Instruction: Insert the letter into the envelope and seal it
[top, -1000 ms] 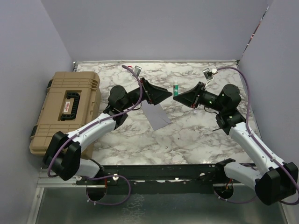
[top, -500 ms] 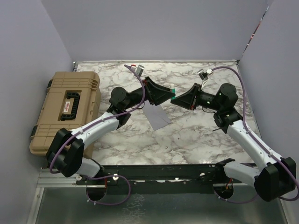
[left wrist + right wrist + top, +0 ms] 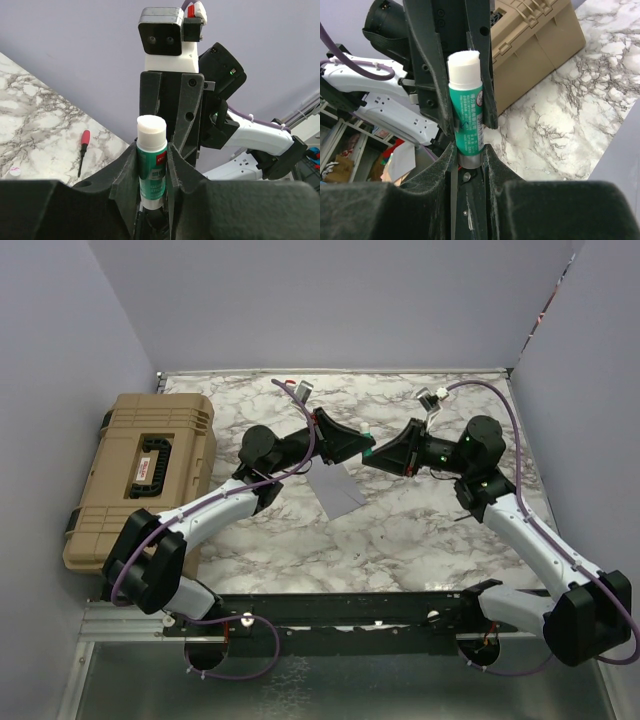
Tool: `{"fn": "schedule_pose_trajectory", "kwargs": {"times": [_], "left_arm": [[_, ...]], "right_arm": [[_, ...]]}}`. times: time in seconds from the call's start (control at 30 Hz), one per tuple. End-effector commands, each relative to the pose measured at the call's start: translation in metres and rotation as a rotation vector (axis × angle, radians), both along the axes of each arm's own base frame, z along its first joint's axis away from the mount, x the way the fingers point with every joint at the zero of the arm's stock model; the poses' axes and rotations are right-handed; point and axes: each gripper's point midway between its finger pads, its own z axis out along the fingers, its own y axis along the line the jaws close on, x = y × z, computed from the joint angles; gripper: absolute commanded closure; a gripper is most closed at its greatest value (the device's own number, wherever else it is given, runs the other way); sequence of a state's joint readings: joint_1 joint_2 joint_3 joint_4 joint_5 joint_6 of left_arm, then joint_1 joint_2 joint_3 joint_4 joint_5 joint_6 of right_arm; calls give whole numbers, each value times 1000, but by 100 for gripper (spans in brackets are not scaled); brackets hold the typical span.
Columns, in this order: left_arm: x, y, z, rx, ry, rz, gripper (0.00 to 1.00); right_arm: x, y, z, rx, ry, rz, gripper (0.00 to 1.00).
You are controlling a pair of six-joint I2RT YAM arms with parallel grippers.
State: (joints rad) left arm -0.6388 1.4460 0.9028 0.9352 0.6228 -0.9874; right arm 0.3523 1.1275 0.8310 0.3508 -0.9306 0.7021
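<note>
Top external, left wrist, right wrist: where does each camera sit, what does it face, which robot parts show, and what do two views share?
Top external: above, behind the bases, looking down on the table; left arm and right arm show.
Left wrist: behind left gripper, facing glue stick and right gripper; own fingers show.
Right wrist: behind right gripper, facing left gripper and hard case; own fingers show.
Shared by wrist views: glue stick.

Glue stick [image 3: 466,117]: green label, white top. Counter [image 3: 420,530]: white marble, grey veining. Envelope [image 3: 340,490]: plain light grey. Case [image 3: 140,475], 9 o'clock: tan.
</note>
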Motion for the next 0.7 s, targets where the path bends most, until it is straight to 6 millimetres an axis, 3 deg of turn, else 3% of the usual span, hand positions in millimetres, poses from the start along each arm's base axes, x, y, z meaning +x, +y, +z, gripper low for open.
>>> {"fn": "schedule_pose_trajectory", "kwargs": {"times": [0.0,0.1,0.13,0.27,0.33,0.47,0.67], "left_arm": [[-12,-6,12,-13,-56,-69,81],[-18,-7,13,-5,-93,-90,99],[-19,-6,15,-6,-104,-88,100],[-16,1,27,-40,-110,-26,100],[-15,5,35,-62,-108,0,100],[-19,12,51,-98,-113,20,100],[-20,19,66,-142,-85,39,100]], "right_arm": [[-5,3,14,5,-63,47,98],[-8,3,18,6,-74,61,98],[-8,3,18,5,-75,57,96],[-7,0,18,19,-73,19,65],[-8,0,20,50,-64,14,55],[-17,-1,28,127,-50,32,48],[-20,-2,39,193,-44,35,48]]}}
